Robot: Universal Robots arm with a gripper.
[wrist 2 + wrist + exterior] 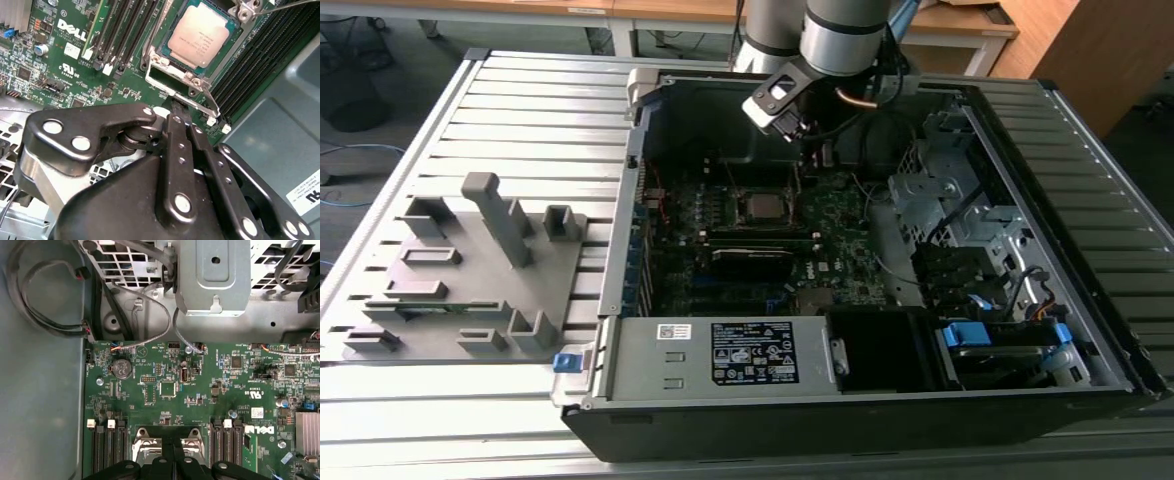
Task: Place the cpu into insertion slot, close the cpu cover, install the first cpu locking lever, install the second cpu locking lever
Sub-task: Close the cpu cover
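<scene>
The cpu [202, 32] lies in the insertion slot [150, 52] on the green motherboard, its silver-grey top showing. The cpu cover [190, 80], a silvery frame, stands open at the chip's side. A thin metal lever rod [287, 4] runs past the socket's far corner. My gripper [179, 107] hangs just off the cover's near edge, its black fingers [175, 135] pressed together with nothing between them. In the first wrist view the gripper [172, 447] covers the middle of the socket [145, 445]. In the exterior view the arm reaches into the case, with the gripper [817, 150] behind the socket [765, 207].
Long black memory slots [125, 35] flank the socket on both sides. The open computer case [720, 360] holds a drive cage [961, 210], cables [45, 295] and a metal bracket [212, 275]. A grey fixture block [467, 270] stands on the slatted table at the exterior view's left.
</scene>
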